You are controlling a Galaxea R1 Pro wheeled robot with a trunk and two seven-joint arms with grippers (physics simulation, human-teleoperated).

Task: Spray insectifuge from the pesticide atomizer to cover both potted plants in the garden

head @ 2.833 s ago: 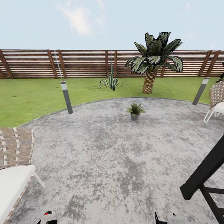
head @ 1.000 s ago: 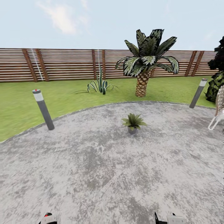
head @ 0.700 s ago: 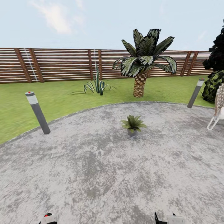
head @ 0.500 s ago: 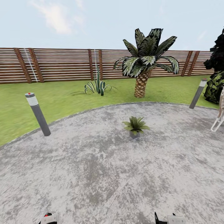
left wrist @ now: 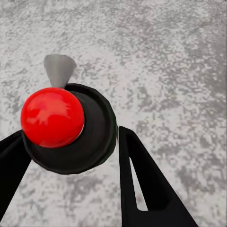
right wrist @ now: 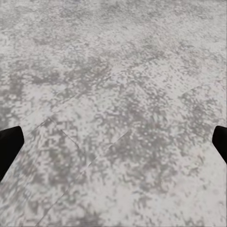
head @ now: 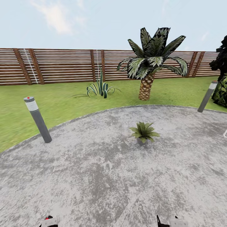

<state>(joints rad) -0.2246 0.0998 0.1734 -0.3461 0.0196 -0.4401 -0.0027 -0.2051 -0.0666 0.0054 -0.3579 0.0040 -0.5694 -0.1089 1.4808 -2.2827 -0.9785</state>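
pesticide atomizer (left wrist: 66,125) (round, red-capped) clamped in left gripper (left wrist: 71,184) above mottled patio (head: 94,170); right gripper (right wrist: 113,142) wide.

potted plant (head: 143,132): right of frame centre, standing on the patio
patio (head: 94,170): lower half of the frame, lawn curving behind it
lawn (head: 63,97): band across mid-frame, between patio and fence
fence (head: 63,65): behind the lawn, spanning the upper middle
palm (head: 152,63): upper right of centre, on the lawn behind the potted plant
agave (head: 99,88): on the lawn, left of the palm
left post (head: 37,119): left edge of the patio
right post (head: 207,96): far right, at the patio's rim
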